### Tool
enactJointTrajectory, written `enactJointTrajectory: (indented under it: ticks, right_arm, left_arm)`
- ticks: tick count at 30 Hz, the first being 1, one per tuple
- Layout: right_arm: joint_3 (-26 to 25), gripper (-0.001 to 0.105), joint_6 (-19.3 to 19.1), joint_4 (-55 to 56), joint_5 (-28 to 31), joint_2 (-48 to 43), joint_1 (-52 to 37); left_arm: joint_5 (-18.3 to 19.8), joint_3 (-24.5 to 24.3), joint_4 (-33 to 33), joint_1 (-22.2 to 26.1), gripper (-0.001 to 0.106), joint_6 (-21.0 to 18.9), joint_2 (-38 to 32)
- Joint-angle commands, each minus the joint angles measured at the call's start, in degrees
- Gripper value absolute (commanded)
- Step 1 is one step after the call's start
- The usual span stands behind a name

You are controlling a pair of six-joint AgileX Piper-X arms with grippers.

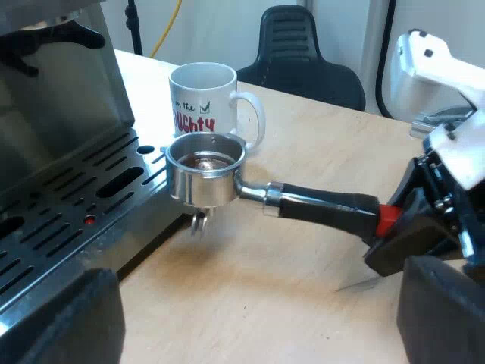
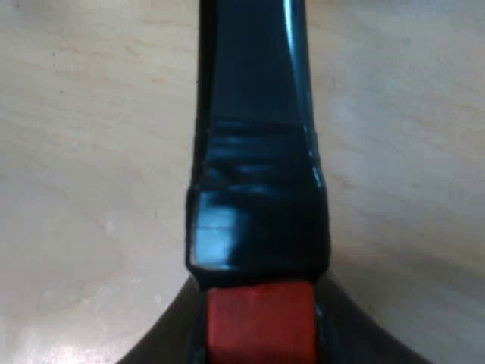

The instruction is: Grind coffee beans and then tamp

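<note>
- Pale wooden table (image 1: 288, 288); a dark chair (image 1: 299, 53) stands beyond it.
- Espresso machine (image 1: 68, 114) with its slotted drip tray (image 1: 76, 212) at the table's edge.
- White mug (image 1: 204, 98) stands upright, just behind the holder's basket.
- Metal holder (image 1: 206, 171) is out of the machine, its basket beside the drip tray and its dark handle (image 1: 326, 206) level.
- Right gripper (image 1: 402, 235) clamps the handle's red end (image 1: 386, 220).
- Left gripper (image 1: 250, 318) has its fingers spread wide, holding nothing.
</note>
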Motion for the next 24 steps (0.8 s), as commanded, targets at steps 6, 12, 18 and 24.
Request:
enactJointTrajectory:
  ticks: [6, 12, 18, 24]
  right_arm:
    - [-0.3, 0.0, -0.65, -6.35, 0.98, 4.6, -1.83]
    - [-0.3, 0.0, -0.65, -8.42, -1.65, 8.4, -1.83]
    - [-0.3, 0.0, -0.65, -10.23, -1.93, 11.33, -1.83]
    - [-0.3, 0.0, -0.65, -13.09, -1.93, 13.79, -1.83]
  left_arm:
    - [-6.12, 2.31, -1.4, -0.17, 0.078, 0.22, -0.23]
    - [-6.17, 2.48, -1.8, -0.17, 0.078, 0.64, -0.23]
    - [-6.17, 3.31, -2.08, -0.17, 0.078, 1.02, -0.23]
    - [-6.3, 4.04, -2.55, -0.17, 0.078, 1.17, -0.02]
